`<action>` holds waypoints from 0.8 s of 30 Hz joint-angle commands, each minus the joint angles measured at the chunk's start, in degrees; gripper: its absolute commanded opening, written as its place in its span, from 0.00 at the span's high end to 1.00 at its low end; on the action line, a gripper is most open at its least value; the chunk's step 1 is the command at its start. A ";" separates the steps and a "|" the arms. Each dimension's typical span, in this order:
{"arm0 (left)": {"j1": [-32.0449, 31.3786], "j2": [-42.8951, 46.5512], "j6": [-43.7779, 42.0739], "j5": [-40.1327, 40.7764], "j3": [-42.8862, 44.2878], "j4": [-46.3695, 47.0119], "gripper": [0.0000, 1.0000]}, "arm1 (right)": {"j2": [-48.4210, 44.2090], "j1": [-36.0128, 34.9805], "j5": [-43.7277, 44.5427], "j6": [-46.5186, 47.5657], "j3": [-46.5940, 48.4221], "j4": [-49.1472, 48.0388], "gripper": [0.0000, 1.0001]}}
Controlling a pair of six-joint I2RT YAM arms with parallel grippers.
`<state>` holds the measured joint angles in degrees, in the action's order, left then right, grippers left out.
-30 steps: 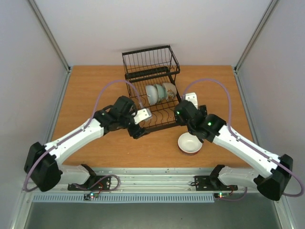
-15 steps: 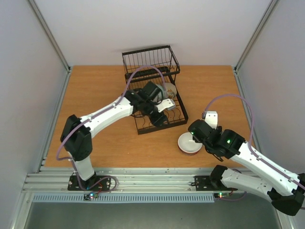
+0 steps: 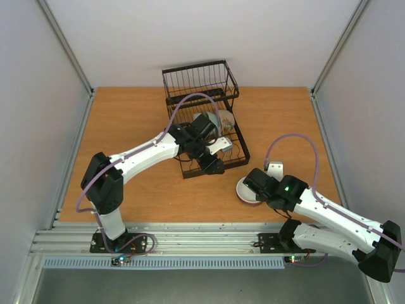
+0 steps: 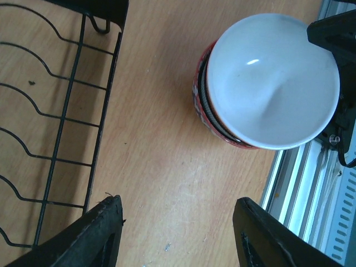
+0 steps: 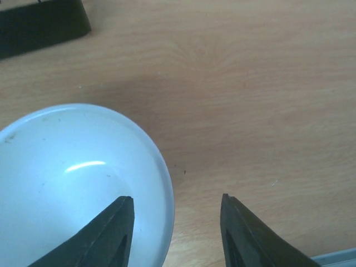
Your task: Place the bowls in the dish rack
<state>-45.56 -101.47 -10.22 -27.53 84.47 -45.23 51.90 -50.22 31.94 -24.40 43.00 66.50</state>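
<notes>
A wooden desk point(image 3: 126, 126) carries a black wire dish rack point(image 3: 209, 136) near its middle, with a taller basket section at the far end. A second ago both arms were crowded around the rack, one on each side. Since then the left arm has swung across the rack's near half, and the right arm has pulled back toward the near edge and dropped onto a stack of nested bowls on the desk, just off the rack's near right corner. In the overhead view at least one pale bowl point(image 3: 224, 119) stands on edge among the rack's dividers, partly hidden behind the left arm. So the work seems to have shifted from placing to fetching: the top bowl of the stack is probably the next one to load. The left gripper point(image 4: 175, 233) hangs over the rack's near corner, its jaws spread with only bare wood between them, pinching nothing; from its wrist view the stack, red-sided with a white bowl point(image 4: 267, 83) on top, lies well ahead of the jaws, beyond the rack's edge wire. The right gripper point(image 5: 175, 231) is at the top bowl itself: one dark finger point(image 5: 108, 233) sits over the white inside, the other point(image 5: 245, 233) over the desk just outside, and the rim point(image 5: 164, 189) runs between them. The jaws straddle the wall half closed; whether they grip it yet cannot be told.
</notes>
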 commanded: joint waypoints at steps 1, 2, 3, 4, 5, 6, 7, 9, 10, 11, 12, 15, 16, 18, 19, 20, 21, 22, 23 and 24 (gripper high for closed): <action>0.02 2.02 0.89 0.71 -1.42 2.71 0.45 | 0.18 -0.41 -2.70 -2.85 -2.38 -3.48 0.58; -0.03 2.06 0.90 0.67 -1.53 2.96 0.45 | 0.33 -0.41 -3.10 -2.80 -2.74 -4.43 0.60; -0.04 2.13 0.93 0.57 -1.64 3.22 0.45 | 0.54 -0.41 -3.46 -2.76 -3.04 -5.05 0.62; -0.05 2.15 0.91 0.54 -1.75 3.39 0.45 | 0.75 -0.41 -3.77 -2.76 -3.24 -5.40 0.64; -0.03 2.15 0.97 0.67 -1.69 3.54 0.45 | 0.97 -0.41 -3.92 -2.69 -3.46 -5.72 0.66; -0.04 2.23 0.91 0.76 -1.80 3.54 0.44 | 1.17 -0.41 -4.06 -2.63 -3.64 -5.94 0.67; -0.05 2.24 0.82 1.00 -1.82 3.63 0.44 | 1.25 -0.41 -4.22 -2.64 -3.84 -6.14 0.68; -0.02 2.50 0.68 1.22 -2.14 3.99 0.44 | 1.52 -0.41 -4.32 -2.91 -4.30 -6.18 0.69; -0.03 2.58 0.65 1.29 -2.26 4.10 0.44 | 1.55 -0.41 -4.51 -3.07 -4.50 -6.25 0.69; -0.03 2.67 0.64 1.33 -2.41 4.14 0.44 | 1.53 -0.41 -4.67 -3.30 -4.69 -6.27 0.69; -0.03 2.76 0.57 1.38 -2.56 4.30 0.44 | 1.46 -0.41 -4.94 -3.44 -4.90 -6.34 0.70; -0.03 2.94 0.40 1.58 -2.87 4.63 0.44 | 0.99 -0.41 -5.48 -4.00 -5.52 -6.38 0.74; -0.05 2.92 0.38 1.66 -2.98 4.73 0.44 | 0.67 -0.41 -5.55 -4.11 -5.75 -6.38 0.77; 0.01 2.92 0.37 1.82 -3.14 4.92 0.44 | 0.26 -0.41 -5.73 -4.27 -5.87 -5.95 0.84; -0.04 2.90 0.44 1.92 -3.20 5.06 0.44 | -0.01 -0.41 -5.71 -4.56 -5.83 -5.56 0.87; -0.05 2.86 0.43 1.91 -3.23 5.11 0.44 | -0.23 -0.41 -5.77 -4.78 -5.83 -5.32 0.87; -0.04 2.80 0.46 1.95 -3.17 5.14 0.44 | -0.42 -0.42 -5.83 -4.99 -5.83 -5.03 0.86; -0.11 2.73 0.46 1.91 -3.31 5.22 0.44 | -0.65 -0.41 -5.74 -5.43 -5.76 -4.51 0.82; -0.13 2.76 0.46 1.95 -3.32 5.28 0.44 | -0.90 -0.42 -5.71 -5.77 -5.78 -4.26 0.79; -0.09 2.77 0.40 2.03 -3.36 5.32 0.44 | -1.15 -0.42 -5.68 -5.98 -5.82 -4.07 0.77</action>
<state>-45.56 -100.31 -9.63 -26.04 81.65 -42.24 52.05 -50.22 26.24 -28.01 37.21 61.34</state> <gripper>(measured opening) 0.559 0.202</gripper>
